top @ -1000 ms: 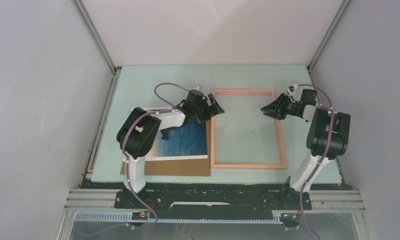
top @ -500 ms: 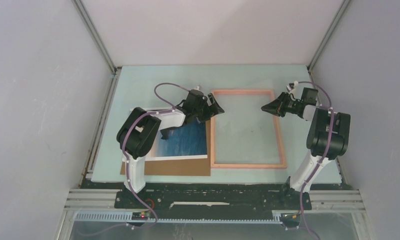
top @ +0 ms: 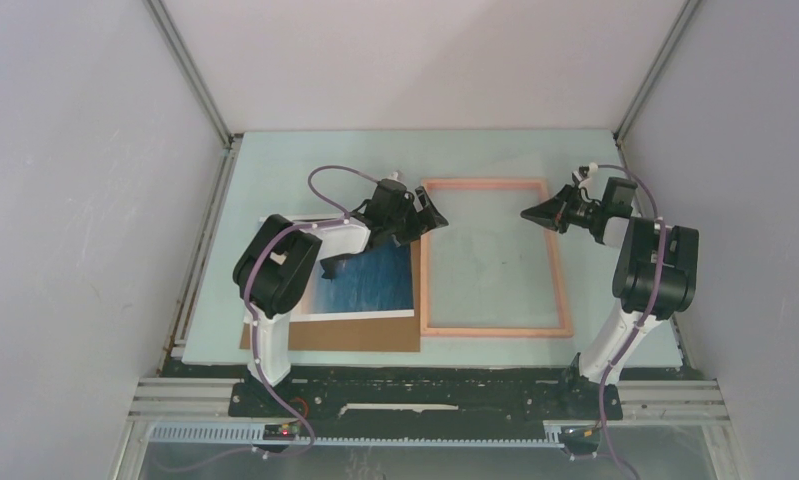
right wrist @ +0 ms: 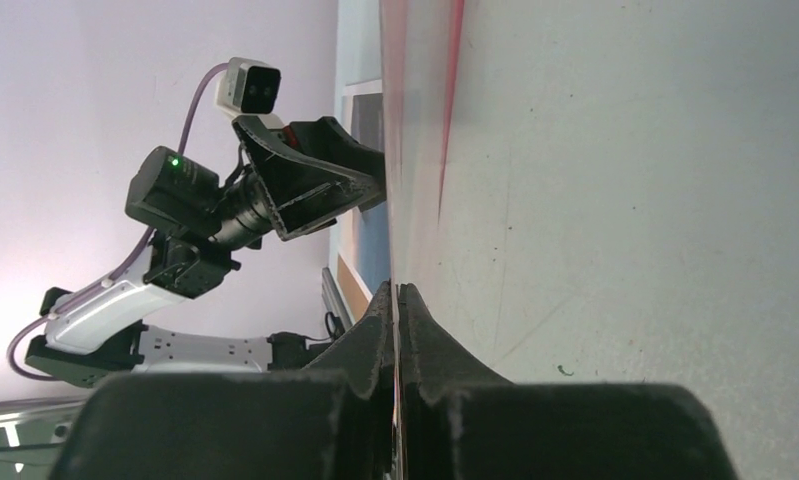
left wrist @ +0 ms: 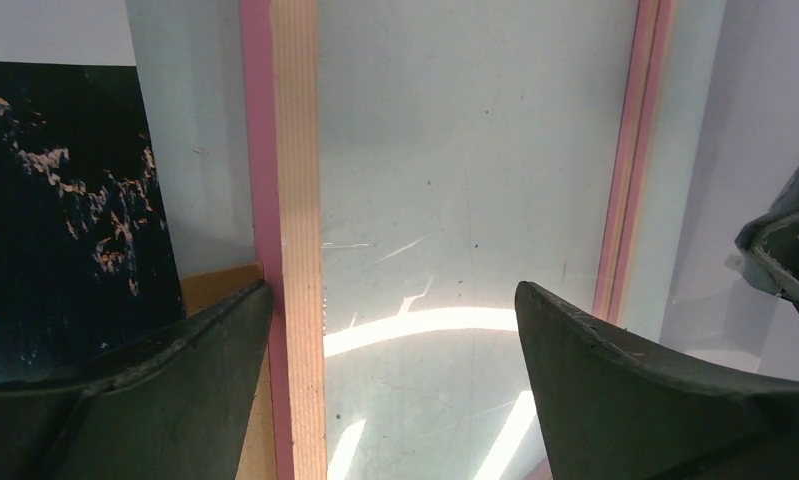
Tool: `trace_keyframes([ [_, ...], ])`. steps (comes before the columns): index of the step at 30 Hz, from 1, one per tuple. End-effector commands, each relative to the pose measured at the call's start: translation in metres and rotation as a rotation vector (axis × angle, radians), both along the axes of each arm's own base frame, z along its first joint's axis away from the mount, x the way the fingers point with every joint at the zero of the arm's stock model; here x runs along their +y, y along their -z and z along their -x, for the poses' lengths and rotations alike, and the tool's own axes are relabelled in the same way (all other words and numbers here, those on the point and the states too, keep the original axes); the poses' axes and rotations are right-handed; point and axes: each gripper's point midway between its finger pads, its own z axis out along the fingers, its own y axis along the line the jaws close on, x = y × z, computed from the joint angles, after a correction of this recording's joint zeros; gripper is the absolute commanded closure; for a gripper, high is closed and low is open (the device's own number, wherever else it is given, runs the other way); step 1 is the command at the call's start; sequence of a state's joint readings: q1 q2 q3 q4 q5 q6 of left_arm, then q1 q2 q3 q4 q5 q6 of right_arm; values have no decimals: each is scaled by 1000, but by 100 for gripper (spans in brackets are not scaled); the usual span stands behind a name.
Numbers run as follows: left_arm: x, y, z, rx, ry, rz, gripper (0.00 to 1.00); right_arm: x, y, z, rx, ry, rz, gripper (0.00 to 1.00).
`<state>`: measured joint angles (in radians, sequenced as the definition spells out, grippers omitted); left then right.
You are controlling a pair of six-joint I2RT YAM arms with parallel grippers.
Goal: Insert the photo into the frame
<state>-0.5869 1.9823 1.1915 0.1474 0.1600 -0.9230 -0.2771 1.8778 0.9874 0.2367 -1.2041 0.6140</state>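
The salmon-pink frame lies flat at mid-table, its see-through middle showing the pale surface. Left of it the photo, blue sea with a white border, rests on a brown cardboard sheet. My left gripper hovers open over the frame's left rail near its far corner, with the photo at the left. My right gripper reaches in over the frame's right rail. In the right wrist view its fingers are pressed together on a clear sheet's thin edge, seen edge-on.
Pale walls close the cell at the back and both sides, with metal posts in the far corners. The table's front edge meets a black base rail carrying both arm bases. In the right wrist view the left arm shows across the frame.
My right gripper's jaws have closed from half open to shut on the clear sheet's right edge. The left arm, the photo and the frame have not visibly moved.
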Motion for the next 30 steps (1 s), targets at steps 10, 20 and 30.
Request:
trace_keyframes([
  [10,-14,-42,-4,-105,36,57,7,4,-27,7,-67,-31,-46,100],
  [20,-15,-41,-4,-100,38,61,7,7,-18,3,-46,-29,-61,100],
  [30,-16,-40,-3,-100,39,72,9,8,-8,0,-22,-23,-68,100],
])
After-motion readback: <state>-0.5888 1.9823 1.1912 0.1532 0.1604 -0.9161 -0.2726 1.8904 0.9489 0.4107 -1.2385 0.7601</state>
